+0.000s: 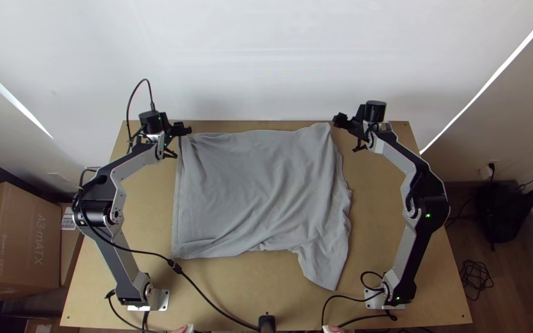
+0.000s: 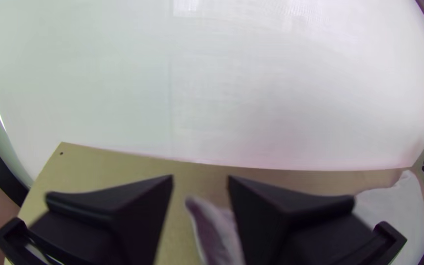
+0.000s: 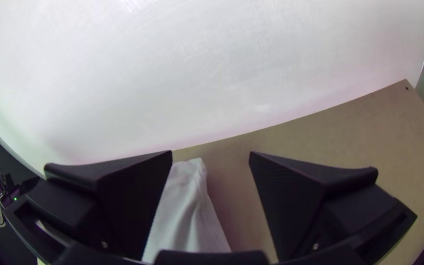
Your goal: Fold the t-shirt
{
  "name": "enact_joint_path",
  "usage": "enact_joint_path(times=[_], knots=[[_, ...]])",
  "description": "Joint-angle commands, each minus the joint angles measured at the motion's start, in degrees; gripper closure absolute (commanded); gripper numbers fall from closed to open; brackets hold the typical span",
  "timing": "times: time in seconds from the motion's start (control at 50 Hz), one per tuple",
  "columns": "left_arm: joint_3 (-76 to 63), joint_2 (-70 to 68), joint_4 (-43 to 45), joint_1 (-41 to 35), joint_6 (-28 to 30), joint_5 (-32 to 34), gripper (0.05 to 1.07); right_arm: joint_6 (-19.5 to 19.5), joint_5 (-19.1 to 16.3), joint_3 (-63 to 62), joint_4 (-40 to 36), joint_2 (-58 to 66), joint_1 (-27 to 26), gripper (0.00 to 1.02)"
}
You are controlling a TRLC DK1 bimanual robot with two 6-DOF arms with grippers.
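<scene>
Listing for you, operator: one grey shirt, laid out broad and wrinkled on the bench, between the two arms. Its far edge runs near the bench's far edge; one long side is rippled, and a loose flap juts toward the near right.

Left gripper: at the shirt's far left corner, fingers parted, a bit of cloth in the gap but unclenched.

Right gripper: just beside the shirt's far right corner, fingers spread wide, gripping nothing; in its wrist view you see that corner between and beyond them.

Containers: one large cardboard box, left of the bench, contents hidden from you. A second box, mostly covered by the first, bears a white label; its contents are likewise hidden.

Obscured or doubtful: the large box, cut off at the top view's left edge; the cloth in the left wrist view, blurred; the shirt's layers, which you cannot count; a black object right of the bench, too dark to identify.
</scene>
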Motion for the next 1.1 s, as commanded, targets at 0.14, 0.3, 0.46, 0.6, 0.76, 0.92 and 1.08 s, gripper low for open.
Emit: enact_joint_path(times=[0.14,0.3,0.46,0.6,0.76,0.92,1.08], knots=[[6.97,-3.9,-7.89,1.75,-1.53,-0.36,0.09,1.54,0.4,-0.05,-4.78,-7.79,-1.21,0.04],[6.89,-12.42,-15.53,2.37,-3.73,-0.01,0.09,2.5,0.31,-0.84,-19.64,-17.81,-2.71,0.04],[4.34,-22.88,-22.56,2.28,-6.01,0.61,0.09,2.5,-0.57,-4.09,-27.72,-28.26,-5.52,0.04],[-1.29,-33.87,-25.38,1.75,-7.07,2.19,0.09,2.41,-2.15,-8.75,-33.88,-38.37,-7.89,0.04],[-6.12,-43.62,-32.32,1.66,-7.68,3.68,0.09,0.66,-4.09,-19.03,-35.19,-50.68,-8.68,0.05],[-15.18,-54.17,-35.04,1.66,-7.16,6.23,0.1,0.3,-6.99,-24.75,-45.83,-56.56,-8.77,0.06],[-24.67,-64.63,-36.27,1.66,-5.93,11.51,0.1,-0.57,-9.89,-30.28,-55.85,-59.29,-8.68,0.09]])
